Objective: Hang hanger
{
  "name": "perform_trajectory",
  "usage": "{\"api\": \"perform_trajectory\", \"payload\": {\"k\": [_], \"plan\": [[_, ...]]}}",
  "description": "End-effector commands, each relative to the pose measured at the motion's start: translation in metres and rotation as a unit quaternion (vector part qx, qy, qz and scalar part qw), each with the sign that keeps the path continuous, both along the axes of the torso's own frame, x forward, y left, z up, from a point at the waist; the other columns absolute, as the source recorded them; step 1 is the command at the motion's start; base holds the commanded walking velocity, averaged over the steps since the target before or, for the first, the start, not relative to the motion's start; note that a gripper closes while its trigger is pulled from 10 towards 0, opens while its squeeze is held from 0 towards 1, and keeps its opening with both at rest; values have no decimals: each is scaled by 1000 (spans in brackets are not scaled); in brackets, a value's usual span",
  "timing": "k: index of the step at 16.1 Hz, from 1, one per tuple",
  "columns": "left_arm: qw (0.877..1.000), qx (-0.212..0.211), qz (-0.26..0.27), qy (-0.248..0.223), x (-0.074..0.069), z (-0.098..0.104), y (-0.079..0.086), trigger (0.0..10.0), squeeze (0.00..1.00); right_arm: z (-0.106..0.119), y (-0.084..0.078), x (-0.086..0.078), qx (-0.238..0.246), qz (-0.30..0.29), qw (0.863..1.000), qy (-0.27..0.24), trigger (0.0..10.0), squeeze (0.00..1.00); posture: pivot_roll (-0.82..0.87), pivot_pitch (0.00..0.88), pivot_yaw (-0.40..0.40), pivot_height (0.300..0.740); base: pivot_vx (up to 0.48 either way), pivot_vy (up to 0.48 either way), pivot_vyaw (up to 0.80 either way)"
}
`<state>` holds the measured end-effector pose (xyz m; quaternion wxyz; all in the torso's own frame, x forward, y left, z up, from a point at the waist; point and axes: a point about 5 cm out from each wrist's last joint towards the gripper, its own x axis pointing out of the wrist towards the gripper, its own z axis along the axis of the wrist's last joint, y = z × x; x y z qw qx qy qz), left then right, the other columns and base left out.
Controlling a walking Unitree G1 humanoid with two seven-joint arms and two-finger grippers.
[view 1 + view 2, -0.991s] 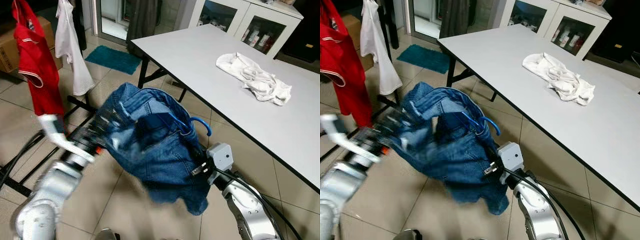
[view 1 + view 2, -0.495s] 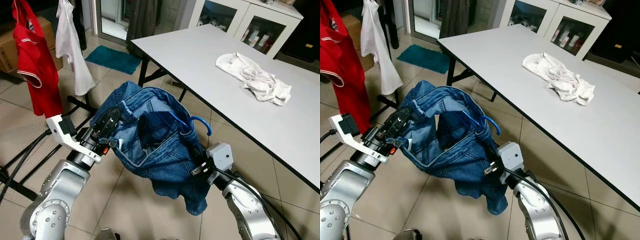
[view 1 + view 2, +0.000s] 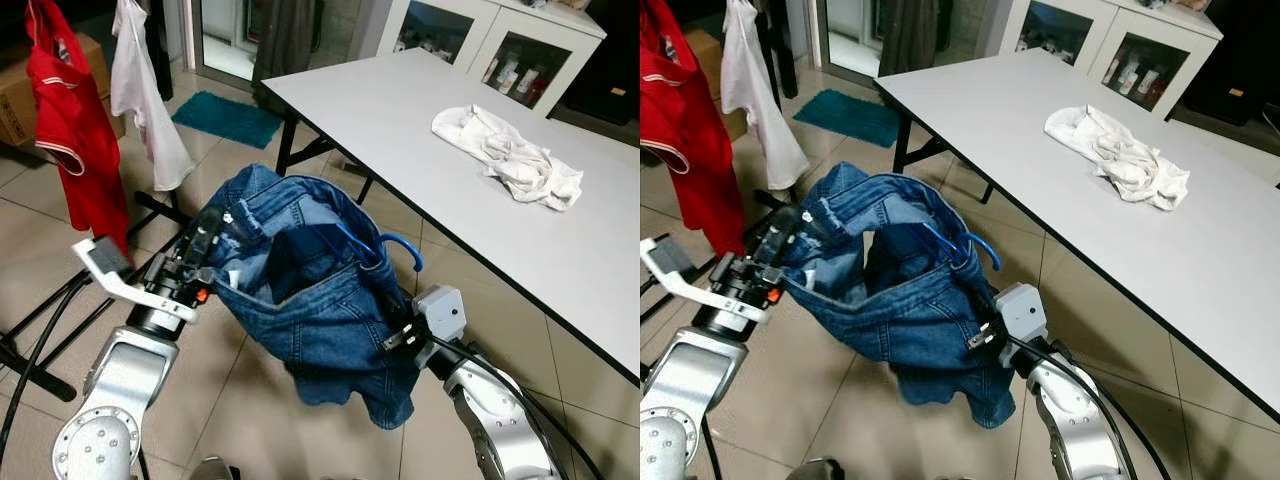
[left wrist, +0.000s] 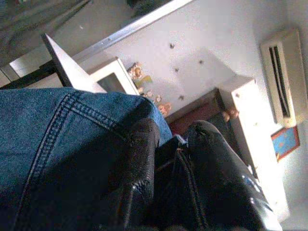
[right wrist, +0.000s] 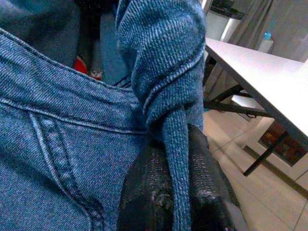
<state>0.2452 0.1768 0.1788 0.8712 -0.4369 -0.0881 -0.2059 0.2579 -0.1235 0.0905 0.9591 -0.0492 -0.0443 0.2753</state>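
Observation:
A pair of blue jeans [image 3: 320, 310] hangs between my two grippers, above the tiled floor. A blue hanger sits inside the waistband, and its hook [image 3: 405, 248] sticks out toward the table. My left gripper [image 3: 212, 232] is shut on the left side of the waistband; in the left wrist view denim [image 4: 57, 144] is pinched between its black fingers [image 4: 142, 154]. My right gripper [image 5: 175, 192] is shut on a fold of the jeans [image 5: 163, 72] at the right side. In the eye views the cloth mostly covers it, beside its grey wrist block [image 3: 440, 312].
A long white table [image 3: 420, 110] runs along the right with a crumpled white cloth [image 3: 510, 155] on it. At the left, a red shirt [image 3: 70, 120] and a white garment [image 3: 140, 90] hang from a rack with black legs [image 3: 30, 330]. A teal mat [image 3: 225, 118] and a glass-door cabinet [image 3: 480, 40] lie beyond.
My left arm was blurred in motion a second ago and has settled, shifting slightly left with the waistband. The jeans' opening is spread wider. The right arm has stayed put.

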Motion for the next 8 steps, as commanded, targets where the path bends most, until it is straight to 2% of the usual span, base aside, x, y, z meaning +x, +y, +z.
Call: {"api": "perform_trajectory", "payload": {"k": [1,2,3,4,5,6,7,8], "plan": [[1000,28,-1,12,0,-5,-6,10000,0,6,-6,3,0,-8,1000,-17,0,0,149,104,-155,740,0,0,0],[999,35,0,11,0,-5,-8,10000,0,5,-6,3,0,-8,1000,-17,0,0,147,104,-155,740,0,0,0],[1000,23,-5,10,-1,-4,-10,10000,0,5,-6,2,0,-8,1000,-16,0,0,146,103,-155,740,0,0,0],[1000,20,-7,9,-1,-3,-11,6549,0,5,-6,2,-1,-9,1000,-16,0,0,144,103,-155,740,0,0,0],[1000,3,-8,8,-1,-3,-12,0,0,6,-7,3,-1,-9,1000,-16,0,0,143,104,-155,740,0,0,0],[1000,-25,-6,8,-1,-2,-11,0,0,6,-7,3,-1,-10,1000,-16,0,0,143,105,-156,740,0,0,0],[995,-100,5,14,1,0,-5,0,0,6,-7,3,-1,-9,1000,-16,0,0,141,105,-157,740,0,0,0],[988,-153,20,17,3,-1,3,0,0,6,-7,3,-1,-10,1000,-16,0,0,138,104,-156,740,0,0,0]]}}
